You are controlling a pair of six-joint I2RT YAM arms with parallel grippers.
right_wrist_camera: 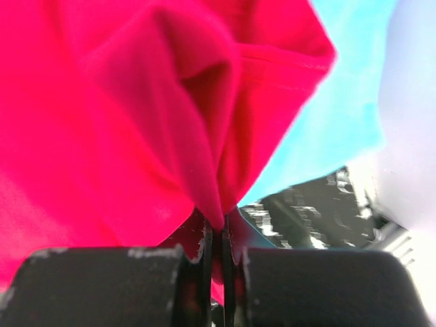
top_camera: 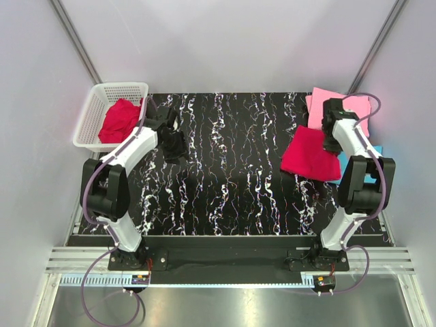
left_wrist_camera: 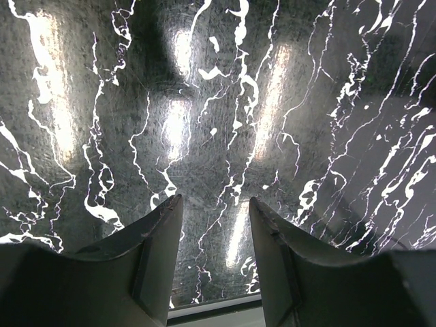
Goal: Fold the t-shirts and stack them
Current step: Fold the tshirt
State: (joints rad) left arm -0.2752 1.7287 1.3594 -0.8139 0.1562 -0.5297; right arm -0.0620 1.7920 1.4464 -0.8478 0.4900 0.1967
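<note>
A folded crimson-red t-shirt (top_camera: 310,155) lies at the right of the table, partly on a turquoise shirt (top_camera: 373,151) and next to a pink shirt (top_camera: 317,109). My right gripper (top_camera: 333,144) is shut on the red shirt's edge; in the right wrist view the red cloth (right_wrist_camera: 136,116) is pinched between the closed fingers, with turquoise cloth (right_wrist_camera: 340,116) behind. A second crimson-red t-shirt (top_camera: 120,120) lies crumpled in the white mesh basket (top_camera: 90,119). My left gripper (top_camera: 174,139) is open and empty over the bare table (left_wrist_camera: 218,122), right of the basket.
The black marble-patterned table top (top_camera: 231,170) spans the middle. White walls stand at both sides and behind. Metal rails run along the near edge by the arm bases.
</note>
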